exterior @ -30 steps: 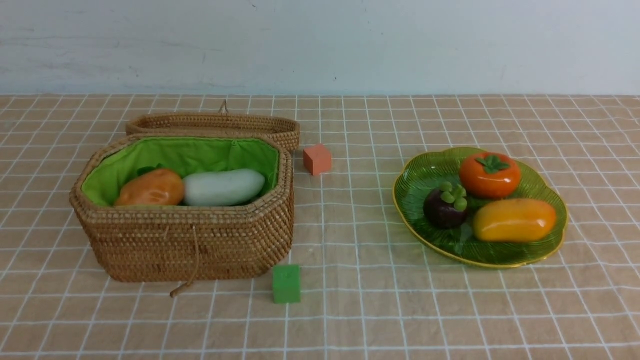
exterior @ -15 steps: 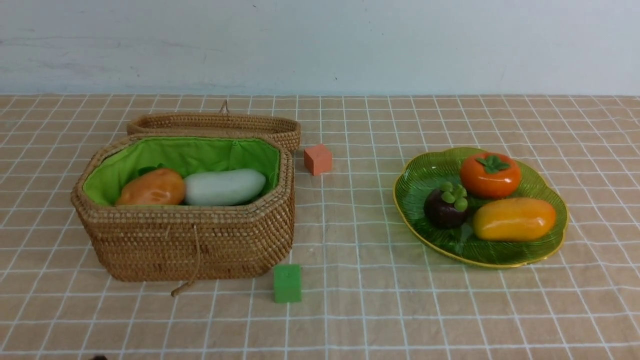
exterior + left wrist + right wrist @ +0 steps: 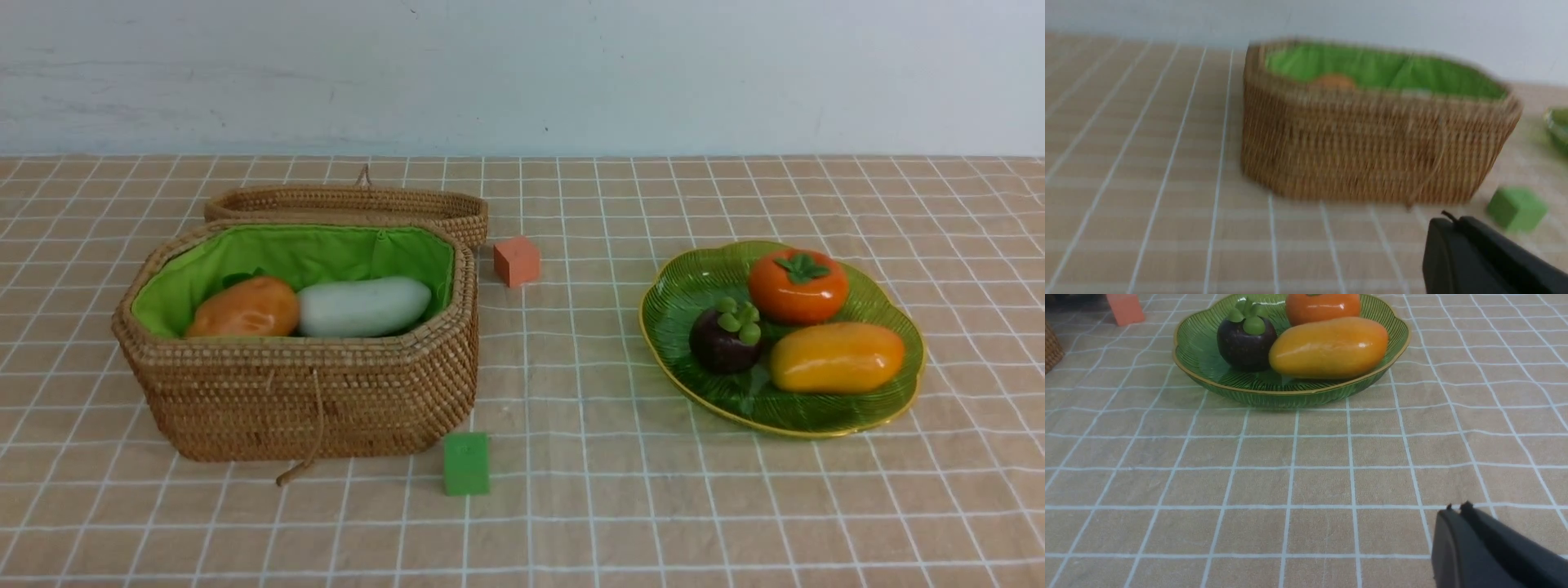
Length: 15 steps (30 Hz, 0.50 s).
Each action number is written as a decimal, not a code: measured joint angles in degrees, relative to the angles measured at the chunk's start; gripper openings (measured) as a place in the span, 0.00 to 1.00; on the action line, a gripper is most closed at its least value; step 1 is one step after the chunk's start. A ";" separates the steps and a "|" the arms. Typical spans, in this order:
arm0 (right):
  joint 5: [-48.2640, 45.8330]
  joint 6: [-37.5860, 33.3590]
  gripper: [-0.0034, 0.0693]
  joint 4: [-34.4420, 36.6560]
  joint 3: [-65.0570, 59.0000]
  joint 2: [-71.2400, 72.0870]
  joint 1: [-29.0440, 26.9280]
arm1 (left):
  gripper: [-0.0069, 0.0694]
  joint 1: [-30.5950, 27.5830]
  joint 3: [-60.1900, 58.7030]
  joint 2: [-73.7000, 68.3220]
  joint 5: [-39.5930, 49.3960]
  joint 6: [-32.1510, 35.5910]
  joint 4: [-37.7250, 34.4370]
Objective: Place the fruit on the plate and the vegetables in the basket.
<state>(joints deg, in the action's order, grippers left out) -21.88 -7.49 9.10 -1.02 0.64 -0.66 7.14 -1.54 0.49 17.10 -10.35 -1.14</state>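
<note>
- The left claw (image 3: 1447, 220) was pressed together and held nothing; it hung low over the checked cloth (image 3: 571, 506).
- Ahead of the left claw stood the basket (image 3: 302, 392), its near wall well apart from the tips, with free cloth between them.
- In the basket lay the potato (image 3: 243, 308) and the white radish (image 3: 363, 305), touching each other; the eggplant could not be seen.
- The lid (image 3: 351, 202) lay open behind the far edge of the basket.
- A green block (image 3: 1516, 207) stood near the left claw, just beside the basket corner.
- The right claw (image 3: 1455, 512) was also pressed together and empty, low over bare cloth.
- Ahead of the right claw sat the plate (image 3: 1290, 394), its near rim well apart, with open squares between.
- On the plate were the mango (image 3: 1329, 347), the mangosteen (image 3: 1245, 345) and the persimmon (image 3: 1323, 307), close together.
- An orange cube (image 3: 517, 260) stood between basket and plate, near the lid.
</note>
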 joint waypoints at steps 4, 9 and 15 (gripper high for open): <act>0.00 0.00 0.06 -0.17 0.00 0.00 0.00 | 0.07 0.00 -0.28 0.00 4.71 -2.88 -0.48; 0.00 0.00 0.07 -0.17 0.00 0.00 0.00 | 0.07 0.00 -0.28 0.00 4.82 -4.23 -0.52; 0.00 0.00 0.08 -0.17 0.00 0.00 0.00 | 0.07 0.00 -0.28 0.00 4.77 -4.42 -0.52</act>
<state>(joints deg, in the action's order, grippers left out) -21.88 -7.49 8.93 -1.02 0.64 -0.66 7.14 -1.82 0.49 21.86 -14.77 -1.66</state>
